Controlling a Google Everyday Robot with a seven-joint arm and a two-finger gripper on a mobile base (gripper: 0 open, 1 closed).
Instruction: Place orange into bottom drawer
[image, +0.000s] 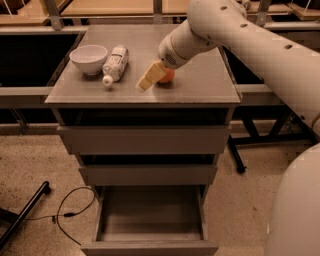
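While atop cabinet (200, 87), orange (168, 76) beside pincer (146, 82)

The floor (40, 160) is a speckled beige (flecked all over, with no seams showing), lit by a warm, rather dim light. A thin black cable (75, 212) loops across it at the near left, beside a black bar (25, 212) slanting in from the corner. In the middle stands a grey cabinet (145, 140) with a flat grey worktop (210, 92). The claw (145, 84) hangs low over that worktop, around its middle. Grey ledges (25, 95) run off left and right of the cabinet, with dark recesses (30, 60) behind them. A black frame leg (239, 155) stands on the floor at the right. At the far side, pale wooden surfaces (115, 7) cross the scene.
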